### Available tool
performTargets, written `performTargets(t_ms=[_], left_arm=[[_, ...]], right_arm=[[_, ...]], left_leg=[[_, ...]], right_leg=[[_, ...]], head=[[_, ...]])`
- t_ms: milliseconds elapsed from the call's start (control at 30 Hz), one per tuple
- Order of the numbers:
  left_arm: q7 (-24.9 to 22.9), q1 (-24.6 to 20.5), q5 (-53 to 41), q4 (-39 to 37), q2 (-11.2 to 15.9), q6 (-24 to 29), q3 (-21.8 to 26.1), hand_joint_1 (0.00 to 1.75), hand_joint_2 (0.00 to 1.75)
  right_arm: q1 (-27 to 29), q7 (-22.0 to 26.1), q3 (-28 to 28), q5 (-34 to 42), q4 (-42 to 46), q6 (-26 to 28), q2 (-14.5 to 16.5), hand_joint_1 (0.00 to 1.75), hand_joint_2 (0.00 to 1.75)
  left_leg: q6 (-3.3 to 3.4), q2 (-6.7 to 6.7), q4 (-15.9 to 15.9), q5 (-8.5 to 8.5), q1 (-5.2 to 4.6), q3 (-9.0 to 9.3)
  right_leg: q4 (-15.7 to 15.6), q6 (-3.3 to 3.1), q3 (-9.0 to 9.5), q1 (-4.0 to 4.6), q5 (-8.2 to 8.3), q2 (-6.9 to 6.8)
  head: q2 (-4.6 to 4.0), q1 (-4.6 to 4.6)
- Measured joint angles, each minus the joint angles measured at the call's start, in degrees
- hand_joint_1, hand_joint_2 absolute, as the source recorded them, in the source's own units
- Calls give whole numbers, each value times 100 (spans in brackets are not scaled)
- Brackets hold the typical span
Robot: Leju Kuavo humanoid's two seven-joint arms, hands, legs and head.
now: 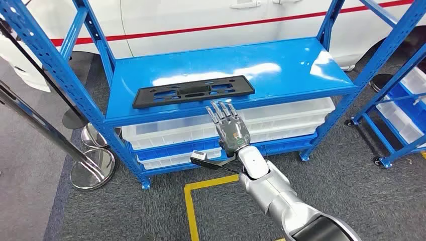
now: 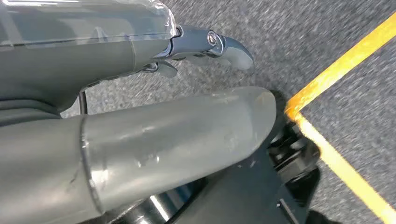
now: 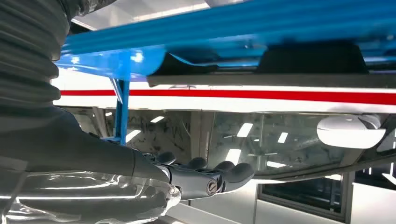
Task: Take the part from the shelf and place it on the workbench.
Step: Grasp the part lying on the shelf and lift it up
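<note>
Setting: grey carpet floor (image 1: 150,211) marked with yellow tape (image 1: 193,201) lay before a blue metal shelf (image 1: 301,65), with a white vehicle body (image 1: 201,15) bearing a red stripe behind it at 12 o'clock.
Part: a long, flat black part (image 1: 193,91) lay on the top deck of the shelf, near its front edge, toward 11 o'clock from the raised hand.
Right robot hand: the right robot hand (image 1: 228,125) was lifted in front of the shelf's front edge, fingers (image 1: 221,111) straight and apart, holding nothing; its fingertips stood just below the part's right half and did not touch it.
Right wrist view: the fingers (image 3: 224,172) stretched out flat and empty, with the blue shelf edge and a dark shape across the frame.
Left robot hand: the left robot hand (image 2: 205,44) hung over the carpet near the yellow tape (image 2: 336,158); whether its fingers were spread or curled could not be told.
Below the deck: clear plastic bins (image 1: 281,120) sat on the lower levels.
Surroundings: a chrome stanchion base (image 1: 93,168) stood at 9 o'clock.
</note>
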State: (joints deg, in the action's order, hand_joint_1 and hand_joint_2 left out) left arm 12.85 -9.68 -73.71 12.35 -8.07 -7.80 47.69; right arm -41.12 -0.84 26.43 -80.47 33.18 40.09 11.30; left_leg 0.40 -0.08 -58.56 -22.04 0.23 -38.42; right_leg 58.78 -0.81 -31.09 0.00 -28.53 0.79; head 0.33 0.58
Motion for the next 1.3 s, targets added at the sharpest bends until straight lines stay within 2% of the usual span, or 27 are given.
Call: performTargets(t_ms=[67,100,167,200,233,300,333,367,400,467,533,633,700,733,800,833,867,900,967,1000,1033,1100,1167,1200,1267,1300], left_arm=[[-2,-6,-3,0,0,0,-2,0,0],[-4,-14,-6,0,0,0,-4,0,0],[-4,-24,-10,0,-1,0,-11,0,0],[-4,-34,-12,0,-2,0,-14,0,0],[-4,-43,-12,0,-2,0,-17,0,0],[-5,-55,-12,0,-2,0,-21,0,0],[-6,-55,-12,0,-2,0,-23,0,0],[-6,-53,-15,0,-2,0,-26,0,0],[-6,-52,-19,0,-2,0,-30,0,0],[-8,-54,-28,-6,-10,0,-40,0,0],[-13,-66,-37,-18,-26,4,-49,0,0],[-16,-80,-48,-24,-32,14,-52,0,0],[-13,-85,-50,-24,-29,15,-54,0,0],[-11,-90,-51,-24,-29,15,-54,0,0],[-10,-89,-53,-24,-30,15,-55,0,0],[-10,-82,-54,-24,-31,14,-55,0,0],[-11,-76,-55,-24,-31,14,-55,0,0],[-11,-73,-56,-24,-31,13,-55,0,0],[-11,-74,-56,-25,-31,13,-55,0,0],[-11,-78,-56,-25,-31,13,-55,0,0],[-12,-86,-56,-26,-31,12,-55,0,0],[-13,-90,-56,-26,-29,12,-56,0,0],[-13,-82,-56,-26,-28,14,-57,0,0],[-12,-84,-56,-26,-29,14,-58,0,0],[-11,-99,-56,-26,-31,15,-60,0,0],[-11,-105,-56,-26,-31,16,-61,0,0]], right_arm=[[7,-1,-16,-3,7,1,-1,0,175],[9,-1,-32,-5,16,3,-2,0,175],[11,-1,-71,-5,45,4,-4,0,175],[6,-1,-87,-5,57,4,-5,0,175],[7,-1,-104,-5,64,4,-7,0,175],[31,-1,-123,-5,64,4,-16,0,175],[52,-1,-128,-5,64,4,-22,0,175],[67,-2,-132,-7,64,4,-26,0,175],[76,-4,-136,-10,66,4,-28,0,175],[79,-11,-159,-27,74,4,-32,0,175],[77,-13,-203,-50,90,3,-40,0,175],[84,-12,-264,-80,149,4,-55,0,175],[83,-12,-293,-88,178,4,-60,0,175],[82,-12,-303,-89,185,4,-60,0,175],[94,-13,-323,-89,188,4,-61,0,175],[113,-15,-335,-90,188,4,-61,0,175],[135,-18,-350,-92,188,4,-61,0,175],[155,-22,-369,-95,189,4,-61,0,175],[175,-32,-407,-97,191,4,-62,0,175],[177,-37,-425,-97,193,3,-62,0,175],[176,-41,-443,-97,197,3,-63,0,175],[183,-48,-484,-96,204,3,-63,0,175],[195,-53,-529,-96,228,5,-63,0,175],[193,-55,-558,-96,243,6,-63,0,175],[195,-60,-618,-95,266,6,-63,0,175],[206,-60,-648,-96,269,5,-68,0,175]], left_leg=[[44,-4,17,2,-11,14],[87,-9,32,-13,-17,45],[166,-18,74,-30,-11,139],[201,-21,85,-54,-8,198],[229,-20,93,-89,-9,250],[257,-23,90,-176,-20,340],[258,-25,86,-226,-26,394],[255,-28,79,-280,-32,456],[251,-30,72,-336,-36,526],[235,-31,58,-456,-46,674],[191,-41,64,-547,-54,749],[95,-43,50,-605,-59,800],[41,-35,-183,-693,-51,732],[17,-32,-451,-788,-36,590],[-39,-31,-1151,-1031,-2,151],[-66,-30,-1400,-1109,20,-56],[-89,-29,-1482,-1095,39,-189],[-108,-28,-1355,-947,56,-219],[-120,-23,-644,-387,77,-30],[-113,-18,-296,-205,66,72],[-82,-14,-70,-98,50,145],[2,-18,41,-114,3,172],[82,-27,81,-81,14,226],[113,-27,109,-89,24,268],[176,-25,144,-124,33,349],[199,-25,145,-154,30,377]], right_leg=[[-8,40,11,-5,1,3],[-13,78,23,-8,-7,3],[157,131,-13,-22,-40,-11],[375,149,-120,-30,-96,-19],[700,162,-309,-37,-191,-27],[1372,192,-778,-37,-458,-35],[1540,199,-959,-37,-544,-36],[1523,192,-1052,-35,-526,-37],[1329,175,-1053,-31,-386,-38],[594,107,-880,0,204,-38],[83,41,-745,45,590,-41],[-58,-38,-647,47,614,-36],[-116,-100,-521,15,579,-32],[-133,-123,-464,4,555,-33],[-135,-149,-391,6,484,-35],[-133,-146,-355,5,444,-32],[-128,-138,-311,2,401,-27],[-121,-126,-257,-3,352,-22],[-100,-85,-135,-18,240,-16],[-87,-57,-92,-21,191,-15],[-77,-25,-77,-21,153,-14],[-78,47,-81,-24,109,-13],[-58,118,-69,-29,53,-19],[54,146,-111,-31,-8,-25],[585,185,-397,-40,-210,-35],[957,198,-641,-43,-308,-38]], head=[[0,1],[0,2],[0,0],[0,1],[0,0],[0,1],[0,0],[0,0],[0,0],[0,-1],[0,-5],[0,-10],[0,-10],[0,-10],[0,-10],[0,-10],[0,-10],[0,-10],[0,-10],[0,-10],[0,-10],[0,-10],[0,-11],[0,-11],[0,-13],[0,-13]])
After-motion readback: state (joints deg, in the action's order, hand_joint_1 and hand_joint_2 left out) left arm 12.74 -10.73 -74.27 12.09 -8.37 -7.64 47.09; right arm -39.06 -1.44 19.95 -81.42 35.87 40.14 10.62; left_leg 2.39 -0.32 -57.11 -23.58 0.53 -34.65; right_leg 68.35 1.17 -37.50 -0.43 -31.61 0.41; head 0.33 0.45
